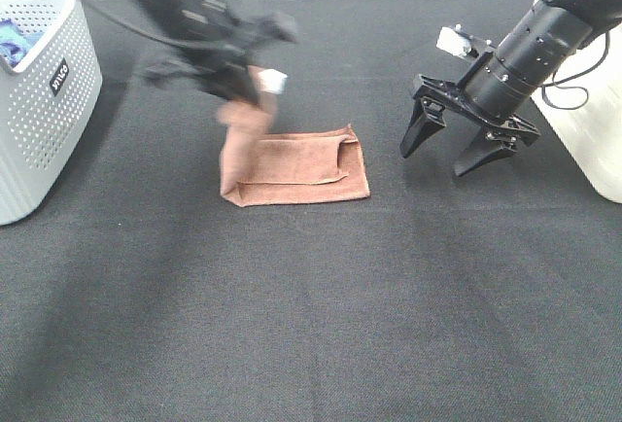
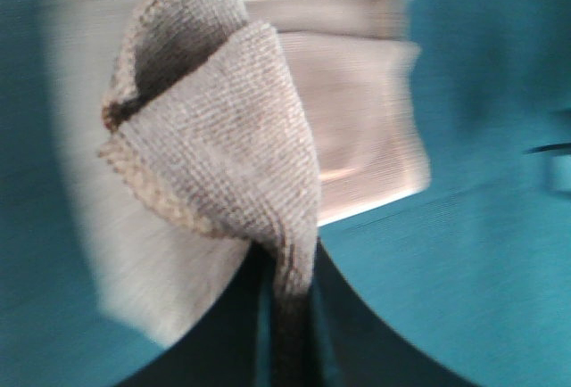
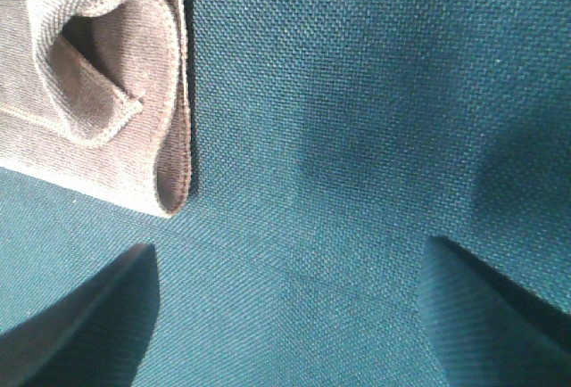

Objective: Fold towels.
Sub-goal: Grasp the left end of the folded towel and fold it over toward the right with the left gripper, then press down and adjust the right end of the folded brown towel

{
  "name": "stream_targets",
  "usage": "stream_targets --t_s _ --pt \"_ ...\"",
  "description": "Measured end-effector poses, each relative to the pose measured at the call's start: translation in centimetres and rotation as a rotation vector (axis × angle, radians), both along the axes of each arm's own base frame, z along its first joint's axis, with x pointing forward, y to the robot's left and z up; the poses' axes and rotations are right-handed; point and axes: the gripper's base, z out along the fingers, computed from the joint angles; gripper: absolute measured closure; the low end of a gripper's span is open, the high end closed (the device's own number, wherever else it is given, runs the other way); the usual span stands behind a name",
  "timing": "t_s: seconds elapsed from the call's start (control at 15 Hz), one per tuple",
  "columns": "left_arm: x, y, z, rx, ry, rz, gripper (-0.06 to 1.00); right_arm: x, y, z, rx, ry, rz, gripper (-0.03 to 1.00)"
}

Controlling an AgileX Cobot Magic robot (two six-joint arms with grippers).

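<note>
A brown towel [image 1: 301, 167] lies partly folded on the dark table. My left gripper [image 1: 243, 91], blurred, is shut on the towel's left end and holds it lifted above the rest. In the left wrist view the pinched corner [image 2: 223, 128] stands up from the jaws, with the folded part [image 2: 357, 93] beyond. My right gripper [image 1: 457, 145] is open and empty, just right of the towel, its fingertips near the table. In the right wrist view the towel's folded edge [image 3: 98, 93] lies beyond the spread fingers [image 3: 80, 333].
A white perforated basket [image 1: 39, 91] stands at the left edge. A white bin [image 1: 593, 121] stands at the right edge behind the right arm. Dark cloth covers the table [image 1: 311, 325] in front of the towel.
</note>
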Motion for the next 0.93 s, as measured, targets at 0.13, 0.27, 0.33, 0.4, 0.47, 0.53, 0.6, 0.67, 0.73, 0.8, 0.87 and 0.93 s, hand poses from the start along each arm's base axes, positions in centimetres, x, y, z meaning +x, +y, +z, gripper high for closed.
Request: stream_targets --t_s 0.13,0.27,0.33,0.4,0.47,0.53,0.6,0.67,0.73,0.8,0.87,0.93 --pt "0.4 -2.6 -1.0 -0.032 -0.018 -0.023 0.90 0.0 0.0 0.0 0.000 0.000 0.000 0.21" --pt "0.8 -4.7 -2.7 -0.049 -0.017 -0.027 0.89 0.0 0.0 0.0 0.000 0.000 0.000 0.21" --pt "0.9 -5.5 -3.4 -0.052 -0.009 -0.031 0.86 0.0 0.0 0.0 0.000 0.000 0.000 0.21" --pt "1.1 -6.2 -4.4 -0.066 -0.002 -0.026 0.73 0.0 0.0 0.0 0.004 0.000 -0.003 0.21" --pt "1.2 -6.7 -5.0 -0.094 0.000 -0.012 0.60 0.0 0.1 0.0 0.009 0.001 -0.005 0.21" --pt "1.4 -7.1 -5.1 -0.131 -0.005 0.012 0.50 0.0 0.2 0.1 0.022 0.003 -0.013 0.21" --pt "1.5 -7.4 -5.0 -0.171 -0.014 0.038 0.43 0.0 0.3 0.1 0.033 0.006 -0.018 0.21" --pt "1.8 -7.6 -4.8 -0.210 -0.033 0.068 0.39 0.0 0.4 0.2 0.045 0.009 -0.025 0.21" --pt "2.1 -7.7 -4.5 -0.231 -0.060 0.082 0.38 0.0 0.5 0.3 0.068 0.018 -0.033 0.21" --pt "2.2 -7.7 -4.2 -0.235 -0.087 0.076 0.37 -0.1 0.7 0.3 0.088 0.029 -0.037 0.21" --pt "2.5 -7.2 -3.4 -0.217 -0.140 0.043 0.37 -0.1 0.9 0.4 0.110 0.029 -0.029 0.21" --pt "2.5 -7.2 -3.4 -0.217 -0.140 0.043 0.37 -0.1 0.9 0.4 0.110 0.029 -0.029 0.21"
